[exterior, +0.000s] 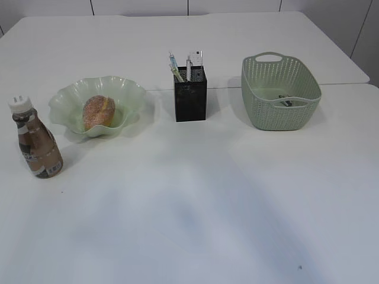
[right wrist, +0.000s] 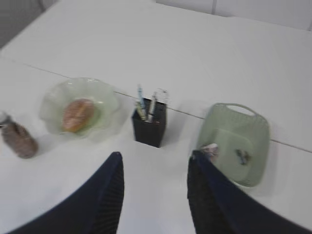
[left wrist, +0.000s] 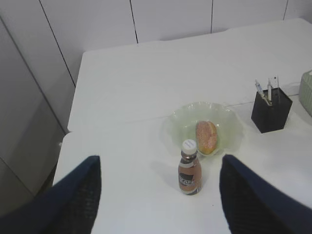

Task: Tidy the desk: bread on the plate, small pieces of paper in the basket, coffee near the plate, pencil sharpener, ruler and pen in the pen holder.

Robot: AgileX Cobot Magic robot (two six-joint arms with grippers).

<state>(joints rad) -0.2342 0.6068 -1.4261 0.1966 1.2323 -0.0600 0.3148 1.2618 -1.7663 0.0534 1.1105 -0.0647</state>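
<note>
Bread (exterior: pixel 99 111) in plate (exterior: pixel 131 90), coffee (exterior: pixel 38 141) beside; tools empty.

Behind the far edge of the white tabletop (exterior: pixel 195 195) stands a wall of pale panels (left wrist: pixel 97 24) split by thin dark vertical joints. A seam (exterior: pixel 349 84) crosses the table surface from side to side. To the left, past the table's edge, grey panels (left wrist: pixel 24 122) drop away, and the light is soft and even, with faint shadows
</note>
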